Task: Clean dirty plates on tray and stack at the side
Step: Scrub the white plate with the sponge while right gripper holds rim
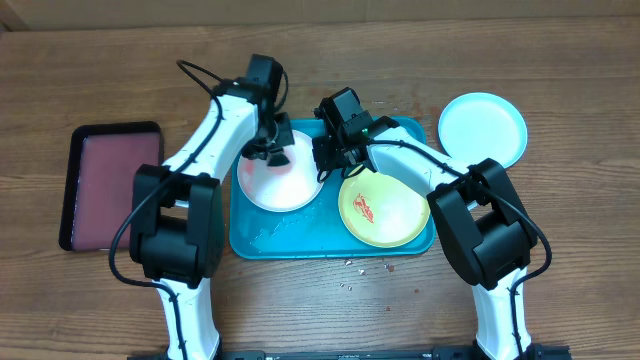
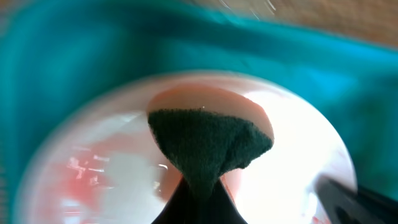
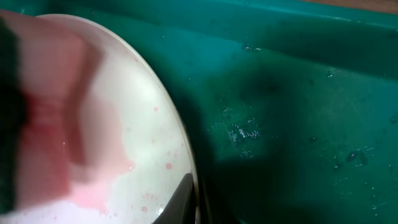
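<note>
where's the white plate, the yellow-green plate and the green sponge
white plate (image 1: 288, 186), overhead, its bare lower half
yellow-green plate (image 1: 392, 210), overhead, its middle beside the red smear
green sponge (image 2: 208, 140), left wrist, its flat front face

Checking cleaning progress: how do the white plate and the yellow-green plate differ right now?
The white plate carries a washed-out pink film; the yellow-green plate has a sharp red smear. The left end effector presses a sponge on the white plate; the yellow-green plate has none. Both lie in the teal tray.
</note>
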You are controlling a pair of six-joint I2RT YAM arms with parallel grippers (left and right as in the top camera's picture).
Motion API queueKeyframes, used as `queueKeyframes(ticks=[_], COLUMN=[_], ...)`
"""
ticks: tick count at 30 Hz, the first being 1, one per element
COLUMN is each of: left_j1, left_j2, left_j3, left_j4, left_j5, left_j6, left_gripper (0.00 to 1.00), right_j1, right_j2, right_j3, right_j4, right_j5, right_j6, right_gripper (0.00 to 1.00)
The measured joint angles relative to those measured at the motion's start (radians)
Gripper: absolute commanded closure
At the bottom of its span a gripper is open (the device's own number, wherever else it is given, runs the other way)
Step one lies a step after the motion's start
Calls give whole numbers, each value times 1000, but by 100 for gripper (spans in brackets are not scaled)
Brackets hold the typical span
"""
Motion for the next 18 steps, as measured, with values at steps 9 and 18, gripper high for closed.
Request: queueKeyframes(ticks=[9,18], left_j1=[-39,68], left_j2=[0,3], left_j3=[-73,130], left_j4=[-47,-404], left_j5=[-114,-337], left_j6=[0,-159], left_gripper=[96,96], right_j1=[1,2], right_j2=[0,-2], right_j3=[0,1], right_j4=[-6,-18], right_j5=[-3,-4], right_j6=[0,0], right_gripper=[96,96])
